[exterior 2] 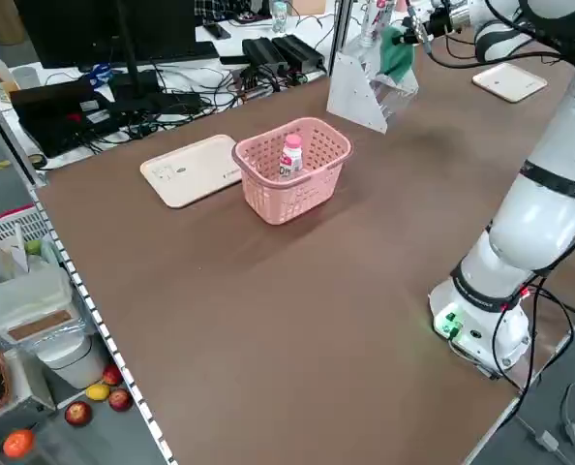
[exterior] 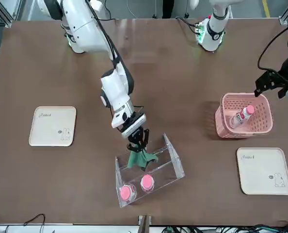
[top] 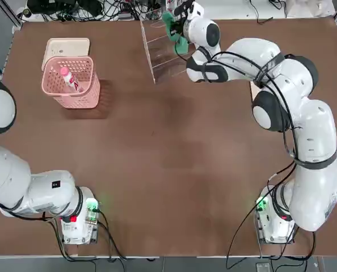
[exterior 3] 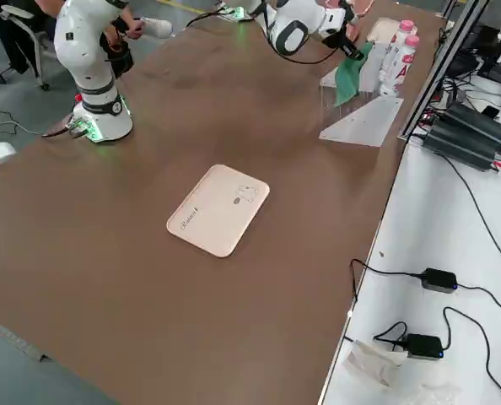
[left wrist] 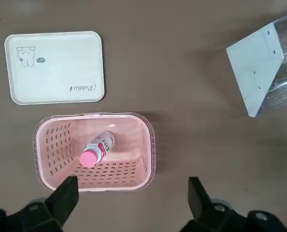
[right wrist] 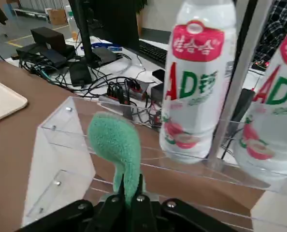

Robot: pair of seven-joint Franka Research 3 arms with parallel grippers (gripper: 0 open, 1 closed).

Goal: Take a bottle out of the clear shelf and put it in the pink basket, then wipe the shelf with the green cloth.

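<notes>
The bottle (top: 69,79) (left wrist: 97,149) lies tilted inside the pink basket (top: 78,99) (exterior: 241,132) at the far left. My left gripper (left wrist: 131,198) (exterior: 275,85) hangs open above the basket, holding nothing. At the far middle stands the clear shelf (top: 163,56) (exterior: 168,170). My right gripper (exterior: 139,144) (right wrist: 129,195) is shut on the green cloth (top: 177,34) (exterior: 140,159) (right wrist: 115,145), which hangs down onto the shelf's upper tier. Two more pink-capped bottles (exterior: 127,192) (right wrist: 196,82) stand on the shelf's rear tier, behind the cloth.
One cream tray (top: 66,48) (left wrist: 54,67) lies just behind the basket. A second cream tray (exterior: 53,126) (exterior 3: 219,208) lies on the right side of the table. Cables and power bricks (exterior 3: 453,135) crowd the bench past the far edge.
</notes>
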